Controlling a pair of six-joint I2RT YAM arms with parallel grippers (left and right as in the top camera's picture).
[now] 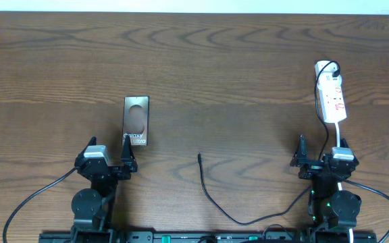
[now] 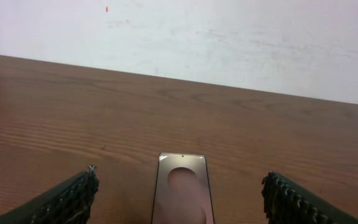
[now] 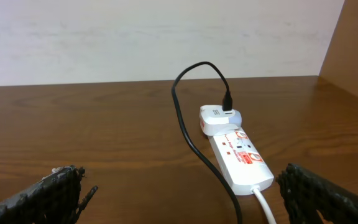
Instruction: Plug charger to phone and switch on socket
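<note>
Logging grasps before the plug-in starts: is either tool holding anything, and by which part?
Nothing is held. The left tool and right tool are both open and empty; the phone and charger lie free on the table.

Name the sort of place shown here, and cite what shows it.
Probably a robotics lab bench: two robot arms mounted at a wooden table, a plain white wall behind, and a phone, charger and socket laid out.

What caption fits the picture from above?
Open left gripper and right gripper sit near a flat brown-bronze phone, a thin black charger cable and a white power strip.
</note>
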